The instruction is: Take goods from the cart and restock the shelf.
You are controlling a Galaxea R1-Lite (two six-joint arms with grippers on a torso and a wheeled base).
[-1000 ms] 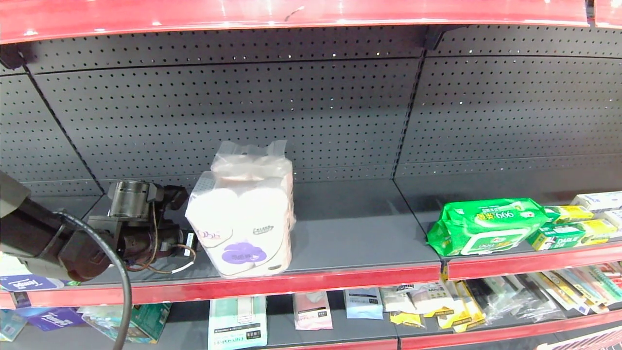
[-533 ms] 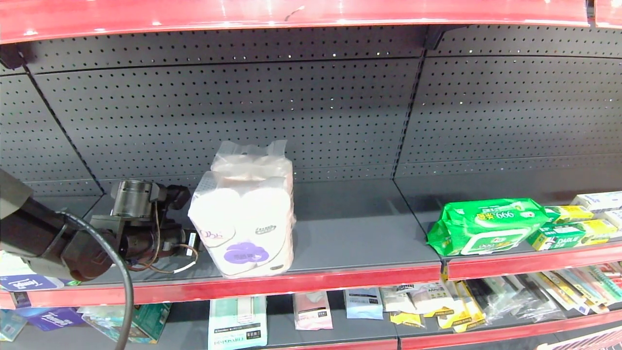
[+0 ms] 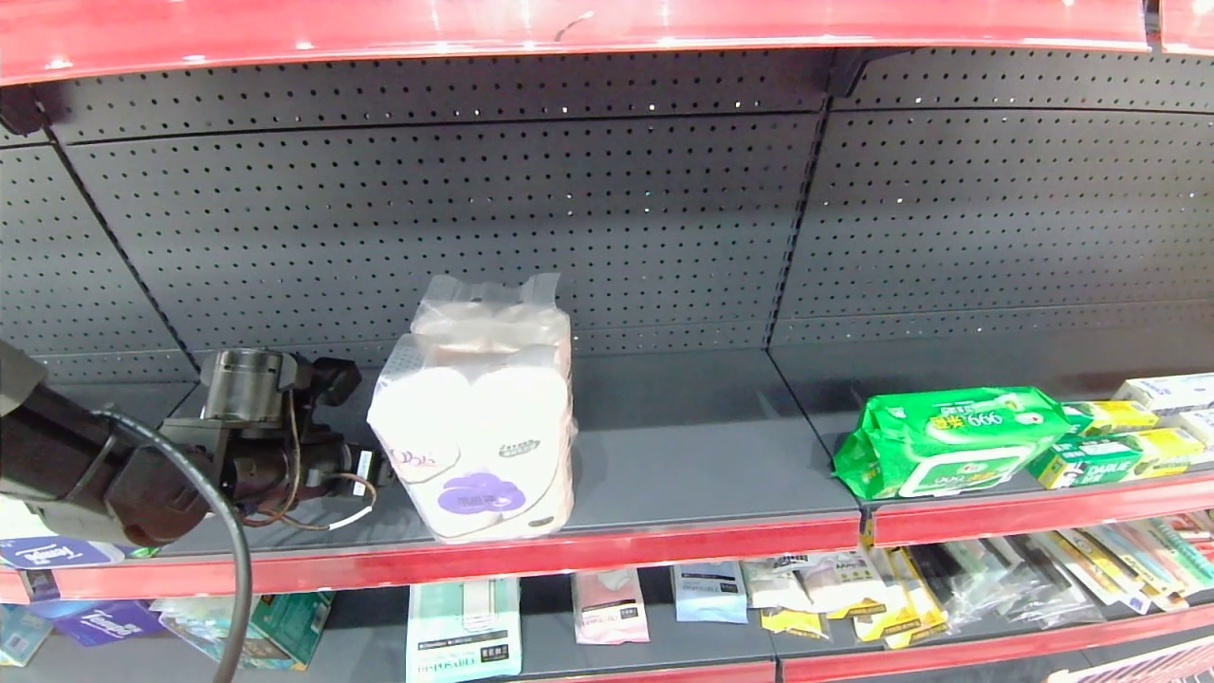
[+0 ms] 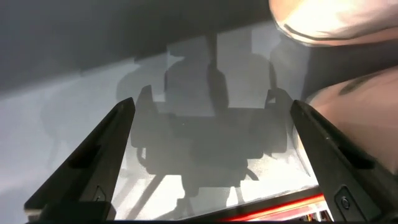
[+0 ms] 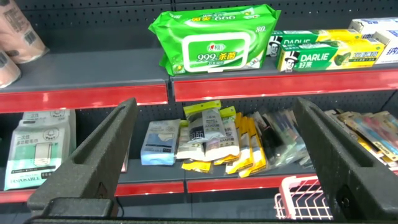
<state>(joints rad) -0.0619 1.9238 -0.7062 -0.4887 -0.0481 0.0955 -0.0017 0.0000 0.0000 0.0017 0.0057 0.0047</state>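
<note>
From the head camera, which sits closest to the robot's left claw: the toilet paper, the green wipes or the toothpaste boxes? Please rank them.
From the left gripper:
1. toilet paper pack, right beside it on the shelf.
2. green wipes pack, well off to the right.
3. toothpaste boxes, farther right still.

Head cam: high, faces forward and down at the shelf (image 3: 664, 455), mid range. Left wrist cam: low and very near the shelf board, looking out past the left gripper (image 4: 212, 106), with the toilet-paper pack (image 4: 336, 25) just beside it (same pack sits centre in head view). Right wrist cam: farther back, facing the shelf front; shares the green wipes pack (image 5: 211, 37) with head view.
</note>
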